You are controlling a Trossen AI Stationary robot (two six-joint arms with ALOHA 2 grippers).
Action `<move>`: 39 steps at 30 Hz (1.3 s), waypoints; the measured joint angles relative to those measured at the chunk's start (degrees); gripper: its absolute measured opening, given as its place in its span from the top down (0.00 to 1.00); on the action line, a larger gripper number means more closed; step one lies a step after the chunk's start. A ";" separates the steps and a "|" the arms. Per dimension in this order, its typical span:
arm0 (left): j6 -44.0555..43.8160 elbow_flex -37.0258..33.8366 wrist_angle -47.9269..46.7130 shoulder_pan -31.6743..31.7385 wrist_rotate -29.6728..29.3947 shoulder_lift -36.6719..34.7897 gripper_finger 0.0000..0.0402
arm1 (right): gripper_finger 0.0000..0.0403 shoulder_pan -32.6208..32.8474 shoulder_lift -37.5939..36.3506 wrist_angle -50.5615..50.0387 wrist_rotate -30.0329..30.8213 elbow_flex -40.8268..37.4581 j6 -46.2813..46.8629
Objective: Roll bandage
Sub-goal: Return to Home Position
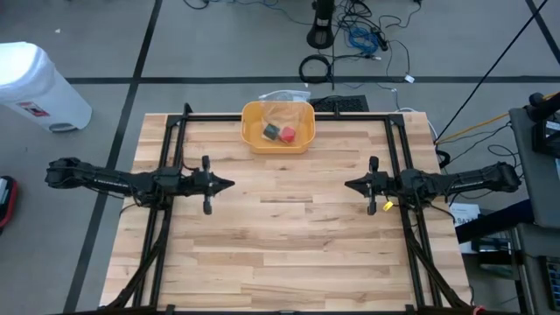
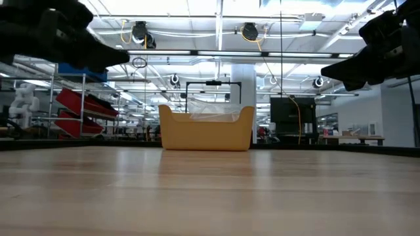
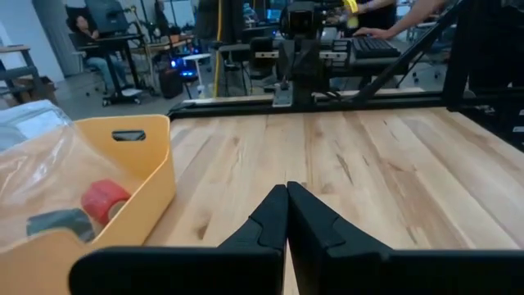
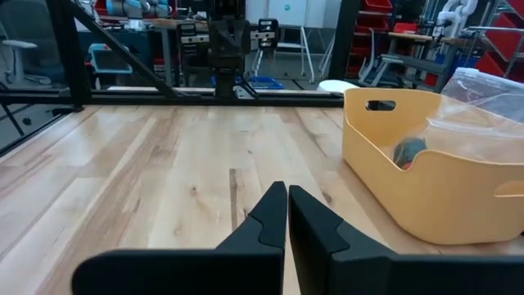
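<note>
A yellow bin (image 1: 248, 131) stands at the table's far middle. Inside it lie a red bandage roll (image 1: 287, 135) (image 3: 104, 199) and a dark grey-green roll (image 1: 271, 132) (image 4: 409, 152). A clear plastic bag (image 1: 284, 98) (image 3: 37, 160) rests in and over the bin's far side. My left gripper (image 1: 229, 184) (image 3: 287, 187) hovers shut above the table's left half and points level toward the middle. My right gripper (image 1: 348, 185) (image 4: 287, 188) hovers shut above the right half, facing it. Neither holds anything, and both are well short of the bin.
Black frame rails (image 1: 175, 157) run along the table's left, right and far sides. Bare wood (image 1: 289, 236) lies between the grippers and toward the near edge. A white floor bin (image 1: 35, 87) stands off the far left corner. People sit at desks beyond the table (image 3: 90, 33).
</note>
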 joint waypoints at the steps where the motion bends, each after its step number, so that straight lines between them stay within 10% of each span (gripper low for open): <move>1: 0.04 -0.66 -0.56 0.00 -0.02 -1.11 0.97 | 1.00 0.00 0.00 -0.02 0.00 0.00 -0.02; 24: -1.33 -2.03 -27.85 -0.02 -2.86 -33.19 0.98 | 1.00 -0.01 -4.16 -2.16 -0.54 0.07 -2.38; 39: -1.20 -1.57 -30.24 -0.04 -3.27 -33.68 0.98 | 1.00 0.00 -16.06 -15.98 -3.06 3.12 -1.81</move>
